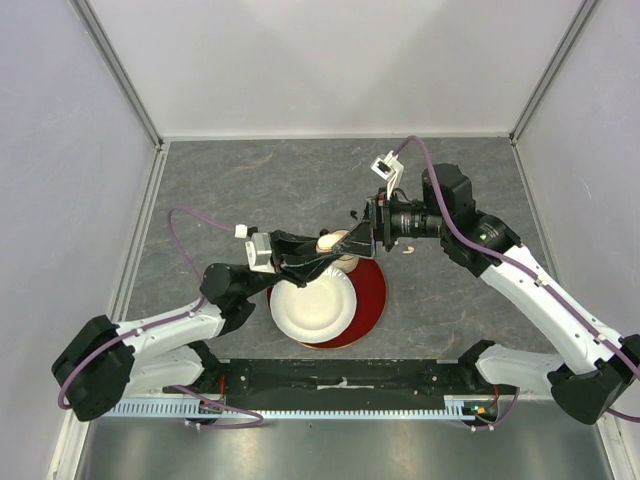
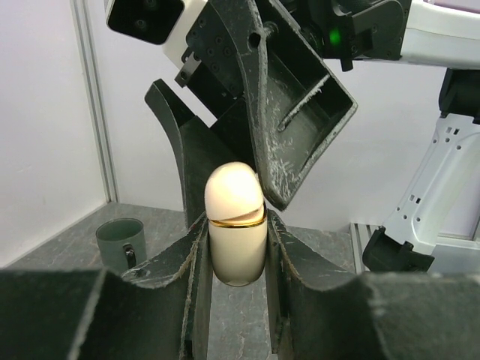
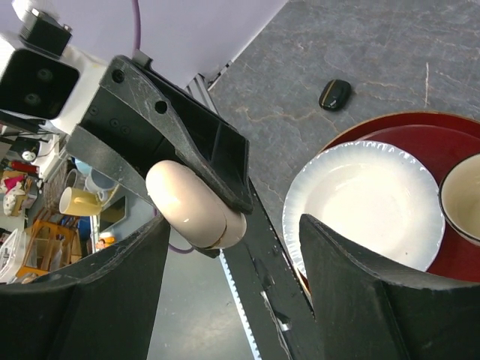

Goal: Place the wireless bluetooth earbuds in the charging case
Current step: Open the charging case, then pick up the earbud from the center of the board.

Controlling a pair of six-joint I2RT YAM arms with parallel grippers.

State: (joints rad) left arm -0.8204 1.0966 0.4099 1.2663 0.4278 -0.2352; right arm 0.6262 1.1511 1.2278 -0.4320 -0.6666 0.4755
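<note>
The charging case (image 2: 236, 225) is a cream capsule with a gold band, and its lid looks slightly ajar on one side. My left gripper (image 2: 236, 259) is shut on its lower half and holds it upright above the plates (image 1: 330, 243). My right gripper (image 3: 232, 277) is open, and its fingers (image 2: 300, 112) straddle the case's lid, one touching it. The case also shows in the right wrist view (image 3: 193, 206). A tiny white piece (image 1: 408, 248), likely an earbud, lies on the table right of the grippers. A small black oval piece (image 3: 334, 94) lies on the table; I cannot tell whether it is an earbud.
A white plate (image 1: 312, 308) sits on a red plate (image 1: 372, 300) near the front centre. A cream cup (image 3: 465, 199) stands on the red plate. A green mug (image 2: 120, 241) stands on the table. Enclosure walls stand on three sides.
</note>
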